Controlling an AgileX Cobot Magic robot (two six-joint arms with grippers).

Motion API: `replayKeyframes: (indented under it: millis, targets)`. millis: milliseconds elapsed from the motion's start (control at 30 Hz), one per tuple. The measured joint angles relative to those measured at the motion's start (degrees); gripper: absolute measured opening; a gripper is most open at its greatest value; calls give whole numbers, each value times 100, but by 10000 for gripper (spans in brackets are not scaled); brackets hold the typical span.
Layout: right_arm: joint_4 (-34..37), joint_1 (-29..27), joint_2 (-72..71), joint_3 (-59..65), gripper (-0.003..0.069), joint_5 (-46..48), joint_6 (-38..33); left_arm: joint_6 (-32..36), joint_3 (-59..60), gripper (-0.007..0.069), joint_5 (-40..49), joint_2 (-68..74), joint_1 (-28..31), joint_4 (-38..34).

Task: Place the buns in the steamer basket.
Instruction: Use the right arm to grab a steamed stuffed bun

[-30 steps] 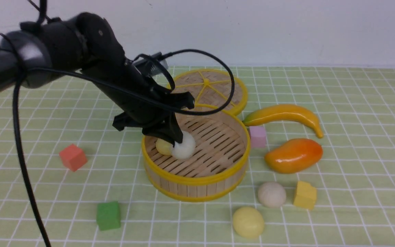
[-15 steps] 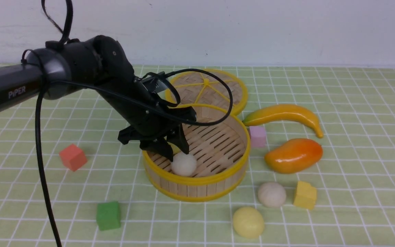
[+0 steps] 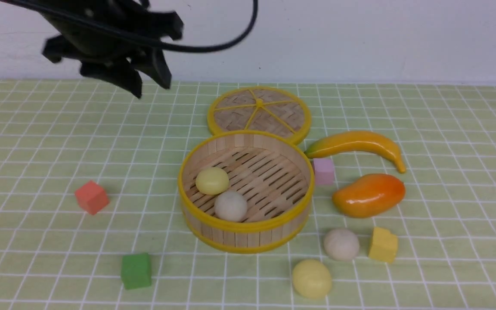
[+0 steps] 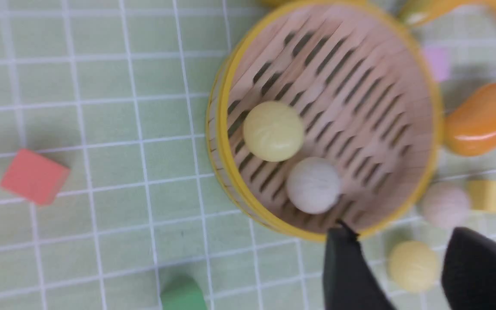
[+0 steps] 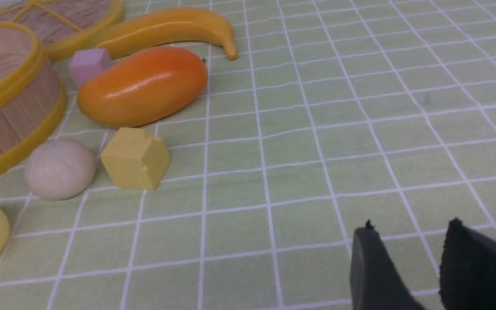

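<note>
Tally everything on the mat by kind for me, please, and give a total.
Buns: 4
Steamer basket: 1
Lid: 1
Cubes: 4
Banana: 1
Mango: 1
Total: 12

Steamer basket (image 3: pixel 246 228): pale wood slats, matt; yellow rims smooth. Lid (image 3: pixel 258 113): woven strips, matt. Yellow bun (image 3: pixel 212 181), off-white bun (image 3: pixel 230 206): smooth, matt, faint grooves. Mango (image 3: pixel 368 195), banana (image 3: pixel 355 144): glossy, plastic-looking. Yellow cube (image 3: pixel 382 245): matt, chipped corner. Table cover (image 3: pixel 446 172): matt, slightly rippled.
</note>
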Motion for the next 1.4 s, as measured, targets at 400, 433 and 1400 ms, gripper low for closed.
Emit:
replayKeyframes:
  millis: [400, 433, 1400]
  targets:
    - [0, 0, 0, 0, 241, 0, 0, 208, 4152, -13, -265, -4878, -8, 387]
    - [0, 0, 0, 0, 241, 0, 0, 195, 4247, -13, -293, -4878, -8, 398]
    - [0, 0, 0, 0, 241, 0, 0, 26, 6646, -13, -1369, -6755, -8, 457]
